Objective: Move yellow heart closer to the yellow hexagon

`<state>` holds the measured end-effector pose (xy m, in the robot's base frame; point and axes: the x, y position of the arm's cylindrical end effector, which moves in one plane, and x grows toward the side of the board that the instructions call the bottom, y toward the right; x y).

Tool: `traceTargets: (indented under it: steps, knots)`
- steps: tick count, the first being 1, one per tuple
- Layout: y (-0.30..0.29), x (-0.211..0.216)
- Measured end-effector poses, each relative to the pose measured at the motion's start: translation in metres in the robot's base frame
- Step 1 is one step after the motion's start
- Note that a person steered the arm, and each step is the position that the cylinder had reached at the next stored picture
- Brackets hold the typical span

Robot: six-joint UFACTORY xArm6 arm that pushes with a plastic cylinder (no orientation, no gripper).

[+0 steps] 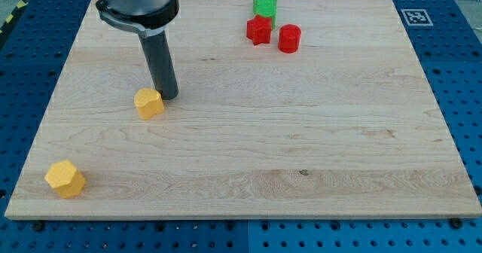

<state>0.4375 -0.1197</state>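
Note:
The yellow heart (149, 102) lies on the wooden board (301, 132) at the view's left of centre. The yellow hexagon (64, 178) lies near the board's bottom left corner, well apart from the heart. My tip (169, 96) stands just to the right of the heart and slightly above it in the view, touching or nearly touching its upper right side. The dark rod rises from there to the arm at the view's top.
A green star (264, 4), a red star (258, 30) and a red cylinder (289, 38) cluster near the board's top edge, right of centre. A black-and-white marker (413, 16) sits at the board's top right corner.

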Motion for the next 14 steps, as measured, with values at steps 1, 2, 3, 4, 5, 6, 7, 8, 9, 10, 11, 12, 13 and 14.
traceTargets:
  steps: [1, 2, 3, 4, 5, 6, 7, 8, 9, 10, 11, 12, 13, 14]
  knots:
    - [-0.010, 0.002]
    - [-0.021, 0.014]
    - [-0.025, 0.026]
    - [-0.032, 0.038]
    - [-0.033, 0.043]
    - [-0.039, 0.035]
    - [-0.048, 0.037]
    - [-0.063, 0.052]
    - [-0.069, 0.068]
    - [-0.069, 0.076]
    - [-0.070, 0.081]
    - [-0.071, 0.087]
    - [-0.073, 0.088]
    - [-0.079, 0.082]
